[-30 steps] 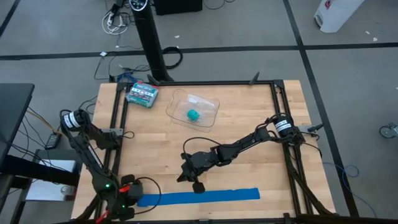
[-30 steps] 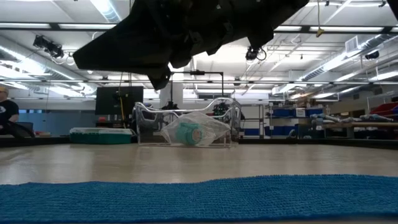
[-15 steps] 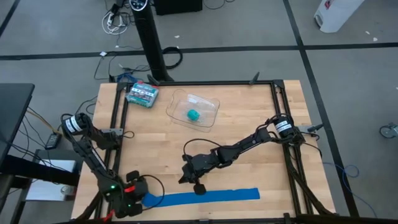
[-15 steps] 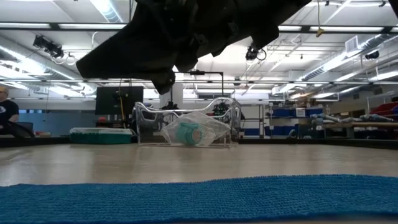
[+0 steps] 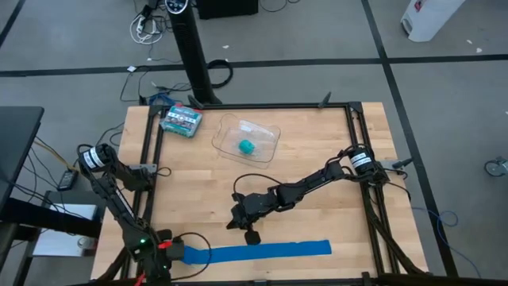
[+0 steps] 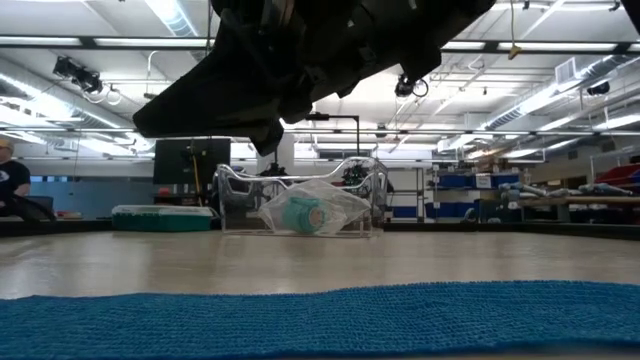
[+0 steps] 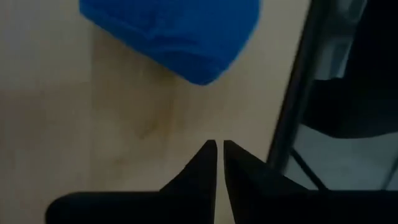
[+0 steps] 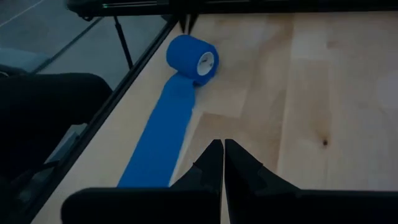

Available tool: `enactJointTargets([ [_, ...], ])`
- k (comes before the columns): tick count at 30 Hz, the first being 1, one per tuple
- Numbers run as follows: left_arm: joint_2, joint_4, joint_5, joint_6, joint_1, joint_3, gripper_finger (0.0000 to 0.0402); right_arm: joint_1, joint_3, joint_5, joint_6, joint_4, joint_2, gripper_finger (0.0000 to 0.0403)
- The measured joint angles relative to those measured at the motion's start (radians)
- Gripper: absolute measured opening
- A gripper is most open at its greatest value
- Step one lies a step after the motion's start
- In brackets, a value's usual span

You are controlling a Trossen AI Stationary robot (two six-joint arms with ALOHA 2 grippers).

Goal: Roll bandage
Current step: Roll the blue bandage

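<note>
The bandage [image 5: 258,252] lies along the near edge of the wooden desk [image 5: 317,151], a long bright blue strip stretched flat, with its left end wound into a small roll [image 8: 192,58] resting on the wood close to the black frame rail [image 5: 148,171] at the desk's left side. In the low view the strip [image 6: 320,320] fills the foreground as a knitted blue band.

The left gripper [image 5: 156,256] sits at the near-left corner of the desk, just beside the rolled end; its 2 fingers [image 7: 205,163] are almost together with only a thin slit between them and nothing caught there, the blue roll [image 7: 174,34] lying just ahead of the tips without touching them. The right gripper [image 5: 252,235] hangs above the middle of the desk, just behind the strip, clenched with its 2 fingers [image 8: 211,163] pressed together and empty.

At the far side of the desk stands a clear plastic container [image 5: 247,140] with a small teal-green roll [image 5: 247,147] inside, and to its left a green-and-white printed box [image 5: 181,119]. Both are well apart from the bandage, with bare wood between. In the low view the right arm [image 6: 300,55] looms dark across the top, above the container [image 6: 300,205] behind it. A person [image 6: 12,185] shows at the far left of the room.
</note>
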Motion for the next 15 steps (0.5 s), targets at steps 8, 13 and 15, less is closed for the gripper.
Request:
enactJointTargets([
  [8, 0.003, 0.015, -0.137, 0.018, 0.000, 0.027, 0.0037, 0.000, 0.000, -0.006, -0.010, 0.000, 0.000, 0.0007],
  [13, 0.006, 0.002, -0.197, 0.019, 0.000, 0.027, 0.0037, 0.000, 0.000, -0.006, -0.010, 0.000, 0.000, 0.0008],
  [15, 0.006, -0.017, -0.230, 0.019, 0.000, 0.027, 0.0037, 0.001, 0.000, -0.006, -0.010, 0.000, 0.000, 0.0008],
])
